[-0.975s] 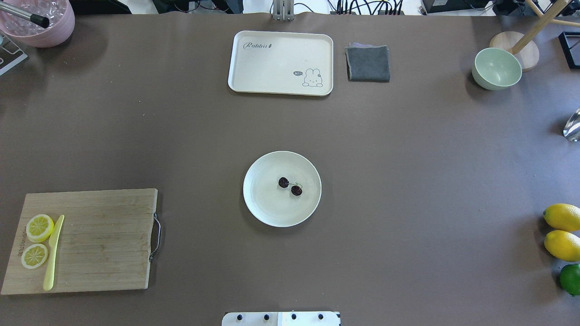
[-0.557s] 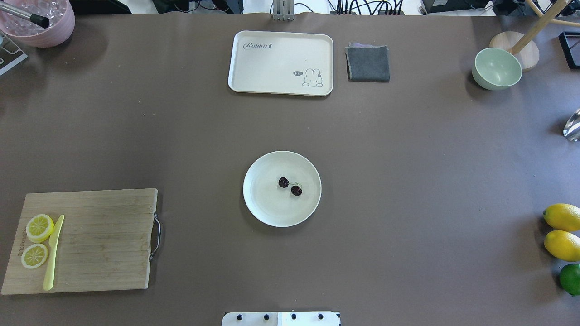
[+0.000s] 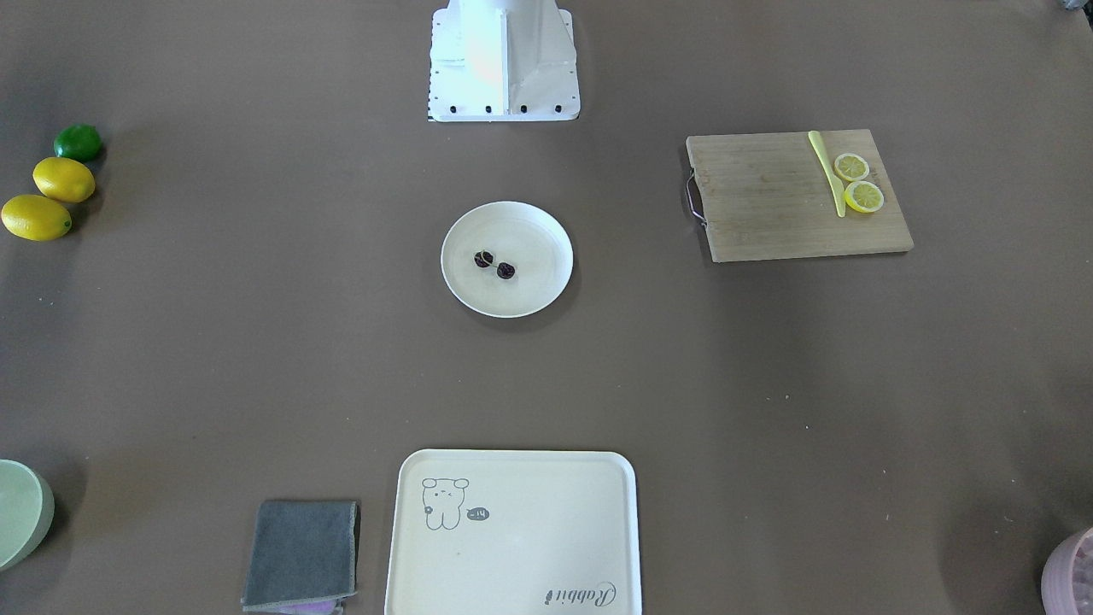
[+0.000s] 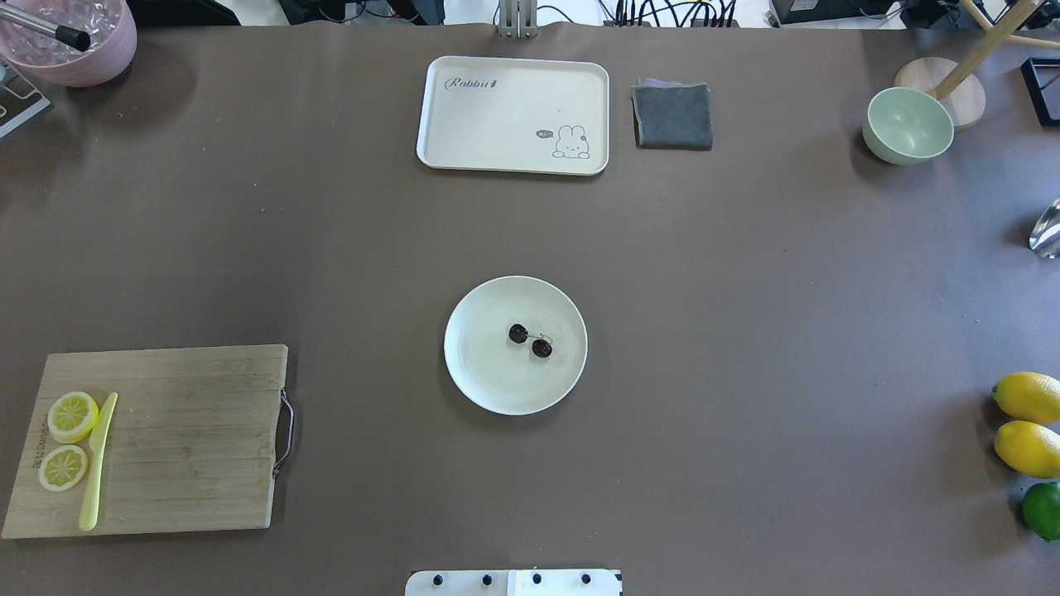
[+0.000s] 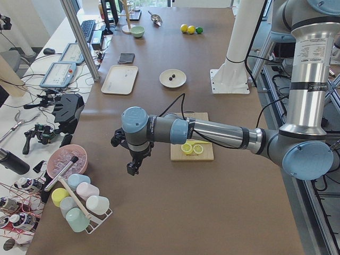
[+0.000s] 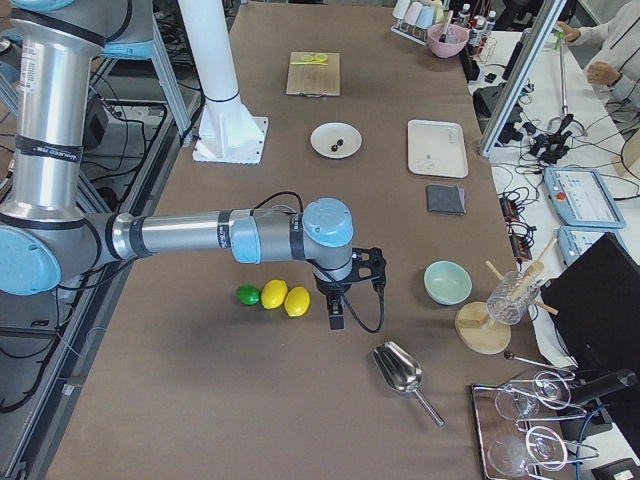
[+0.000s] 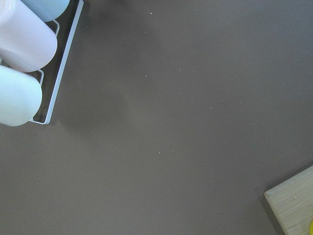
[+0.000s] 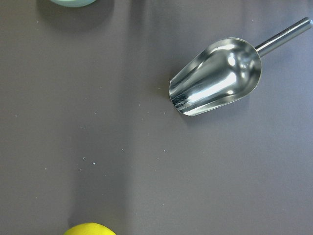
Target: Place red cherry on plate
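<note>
The red cherry (image 4: 518, 334), a pair of dark maroon fruits joined by a thin stem, lies on the round cream plate (image 4: 489, 377) at the table's middle, a little right of the plate's centre. It shows the same way in the front-facing view, cherry (image 3: 505, 271) on plate (image 3: 534, 235). Neither arm appears in the overhead or front views. My left gripper (image 5: 134, 167) hangs over the table's left part near the cup rack. My right gripper (image 6: 335, 318) hangs at the right end beside the lemons. I cannot tell whether either is open or shut.
A wooden cutting board (image 4: 182, 439) with two lemon slices and a yellow knife is front left. A rabbit tray (image 4: 513, 114) and grey cloth (image 4: 672, 116) lie at the back. A green bowl (image 4: 908, 126), two lemons (image 4: 1027, 422), a lime and a metal scoop (image 8: 215, 77) sit right.
</note>
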Controlling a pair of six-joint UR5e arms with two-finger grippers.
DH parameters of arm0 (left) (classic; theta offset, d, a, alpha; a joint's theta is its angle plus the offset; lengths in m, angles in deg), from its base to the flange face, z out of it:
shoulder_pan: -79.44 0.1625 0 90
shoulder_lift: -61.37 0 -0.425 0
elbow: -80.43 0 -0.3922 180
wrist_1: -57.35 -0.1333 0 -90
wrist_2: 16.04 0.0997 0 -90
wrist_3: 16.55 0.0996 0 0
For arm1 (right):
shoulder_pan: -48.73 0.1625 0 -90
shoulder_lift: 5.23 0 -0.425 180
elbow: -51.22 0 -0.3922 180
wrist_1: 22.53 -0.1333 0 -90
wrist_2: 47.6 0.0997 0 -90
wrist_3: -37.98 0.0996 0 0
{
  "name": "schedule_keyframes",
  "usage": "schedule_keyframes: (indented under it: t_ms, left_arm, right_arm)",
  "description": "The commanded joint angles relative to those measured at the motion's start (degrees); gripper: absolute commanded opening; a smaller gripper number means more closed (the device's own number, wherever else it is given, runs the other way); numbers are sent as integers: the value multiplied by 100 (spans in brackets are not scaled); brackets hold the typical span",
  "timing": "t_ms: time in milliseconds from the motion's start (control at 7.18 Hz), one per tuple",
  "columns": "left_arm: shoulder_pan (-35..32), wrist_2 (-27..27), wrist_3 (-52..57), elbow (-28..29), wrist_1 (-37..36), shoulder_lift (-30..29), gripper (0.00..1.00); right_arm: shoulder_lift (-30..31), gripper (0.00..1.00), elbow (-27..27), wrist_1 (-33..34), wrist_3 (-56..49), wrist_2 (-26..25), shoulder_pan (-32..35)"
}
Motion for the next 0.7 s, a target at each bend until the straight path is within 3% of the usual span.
schedule_keyframes:
  t_ms: [0, 557]
  left_arm:
    - [-6, -42, 7, -20, 17, 19, 98]
    - [-6, 11, 25, -29, 26, 28, 98]
  right_arm:
    - [7, 100, -1, 14, 1, 161, 23]
    - [227, 100, 140, -29, -446, 223, 23]
